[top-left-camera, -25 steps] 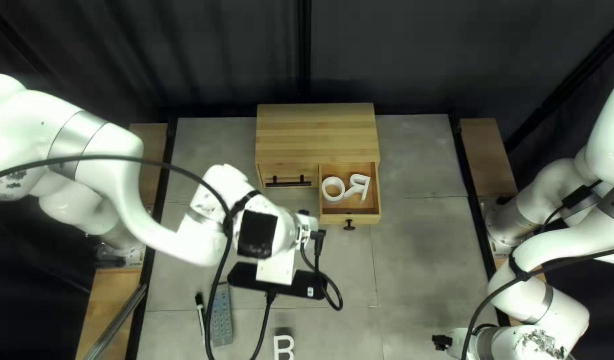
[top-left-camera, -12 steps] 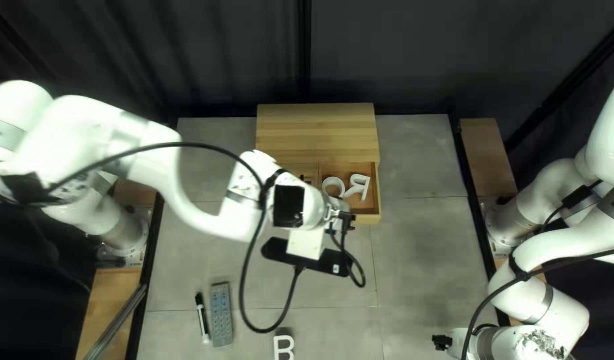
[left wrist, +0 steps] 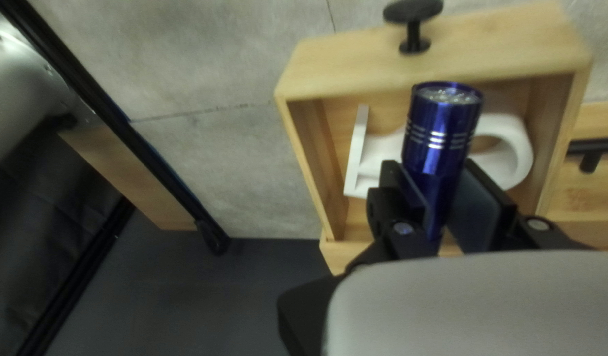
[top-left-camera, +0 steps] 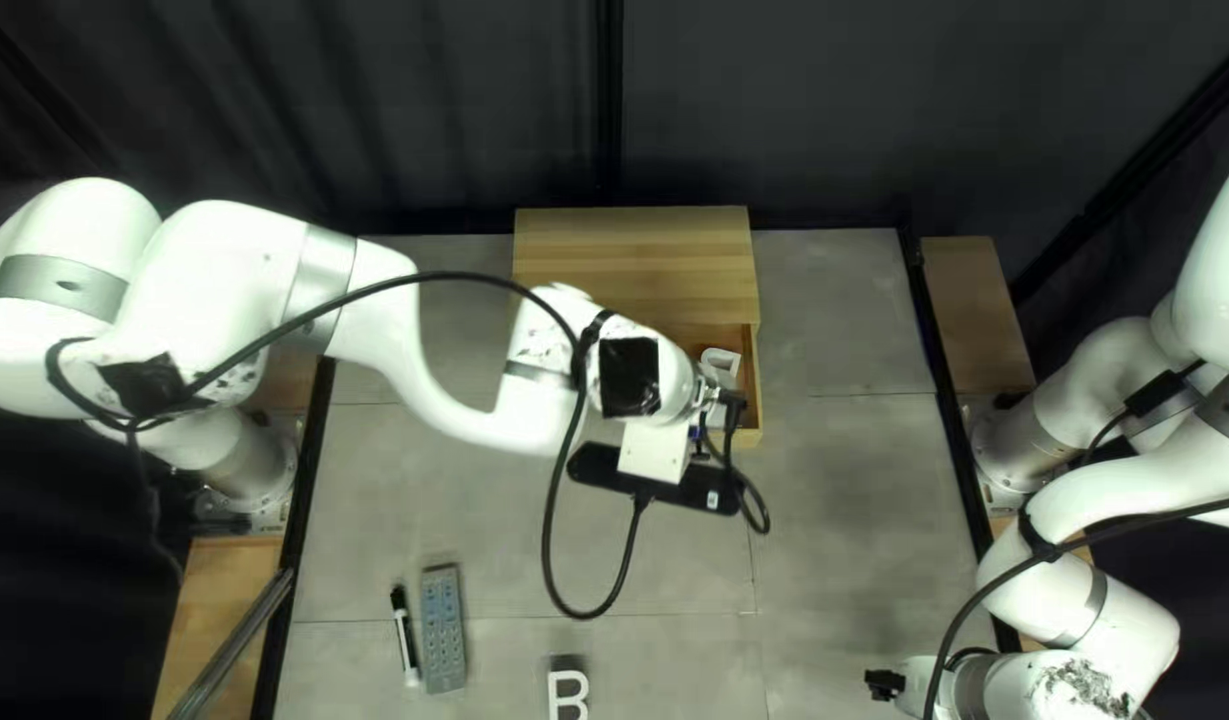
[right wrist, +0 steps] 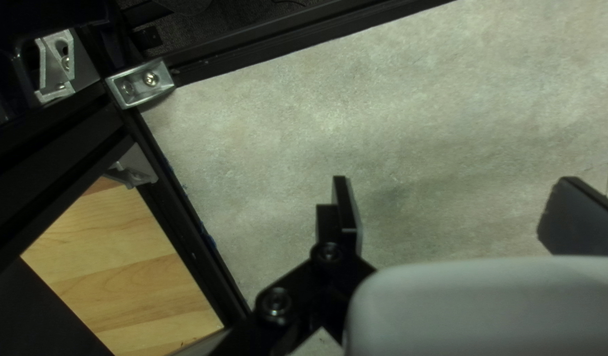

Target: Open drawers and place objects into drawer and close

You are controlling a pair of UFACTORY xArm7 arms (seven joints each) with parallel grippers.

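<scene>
My left gripper [top-left-camera: 732,408] is over the open right drawer [top-left-camera: 756,387] of the wooden cabinet [top-left-camera: 634,254]; its fingertips are hidden in the top left view. In the left wrist view this gripper [left wrist: 432,173] is shut on a blue flashlight [left wrist: 442,125], held above white letters [left wrist: 512,135] lying in the drawer. A round black knob [left wrist: 414,26] sits on the drawer front. My right gripper [top-left-camera: 885,684] is low at the right of the top left view, far from the cabinet; the right wrist view shows this gripper [right wrist: 454,181] open with nothing between its fingers.
A grey remote [top-left-camera: 444,627], a black-and-white marker [top-left-camera: 405,634] and a white letter B [top-left-camera: 568,694] lie near the table's front edge. My left arm's loose black cable hangs over the table's middle. A black bar handle [left wrist: 601,145] is on the neighbouring drawer.
My left arm has swung right and toward the cabinet, its gripper now covering part of the open drawer. The remote has come fully into view. The right arm stayed still.
</scene>
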